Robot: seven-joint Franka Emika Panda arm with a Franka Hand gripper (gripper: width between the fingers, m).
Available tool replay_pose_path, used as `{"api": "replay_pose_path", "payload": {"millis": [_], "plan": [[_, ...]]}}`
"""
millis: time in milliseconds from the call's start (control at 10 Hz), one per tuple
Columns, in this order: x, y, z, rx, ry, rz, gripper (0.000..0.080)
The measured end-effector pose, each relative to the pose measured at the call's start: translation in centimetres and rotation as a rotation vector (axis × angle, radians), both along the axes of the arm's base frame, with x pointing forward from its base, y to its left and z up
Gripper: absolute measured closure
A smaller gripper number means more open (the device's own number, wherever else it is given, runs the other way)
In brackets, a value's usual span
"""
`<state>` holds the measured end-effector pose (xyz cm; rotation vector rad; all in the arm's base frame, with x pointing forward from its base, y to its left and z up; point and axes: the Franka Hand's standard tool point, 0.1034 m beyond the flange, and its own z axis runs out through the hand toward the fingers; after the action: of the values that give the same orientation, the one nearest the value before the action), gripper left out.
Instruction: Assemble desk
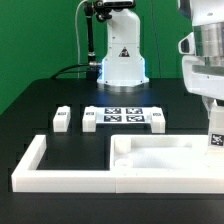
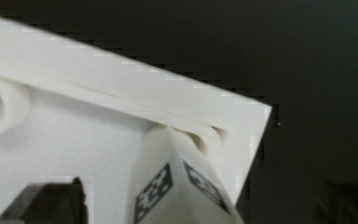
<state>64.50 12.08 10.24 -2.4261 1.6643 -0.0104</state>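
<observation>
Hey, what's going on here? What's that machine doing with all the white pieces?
A robot arm is putting together a small white desk. Its hand is open, with its fingers standing clear on either side of a leg. That leg stands at a corner hole of the tabletop panel. The panel lies inside the white border rail. More legs lie loose on the black table beside the marker board, not yet fitted.
</observation>
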Motion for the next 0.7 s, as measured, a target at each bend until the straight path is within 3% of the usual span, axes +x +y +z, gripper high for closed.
{"api": "replay_pose_path", "payload": {"millis": [100, 200, 300, 400, 600, 700], "plan": [[0.0, -0.2, -0.1, -0.01, -0.009, 0.063, 0.0151], [0.3, -1.4, -0.2, -0.074, -0.05, 0.362, 0.0151], [0.5, -1.7, -0.3, -0.092, -0.063, 0.453, 0.0151], [0.4, -1.5, -0.4, -0.083, -0.058, 0.408, 0.0151], [0.4, -1.5, -0.4, -0.082, -0.056, 0.405, 0.0418], [0.2, -1.7, -0.5, -0.068, -0.032, 0.29, 0.0498]]}}
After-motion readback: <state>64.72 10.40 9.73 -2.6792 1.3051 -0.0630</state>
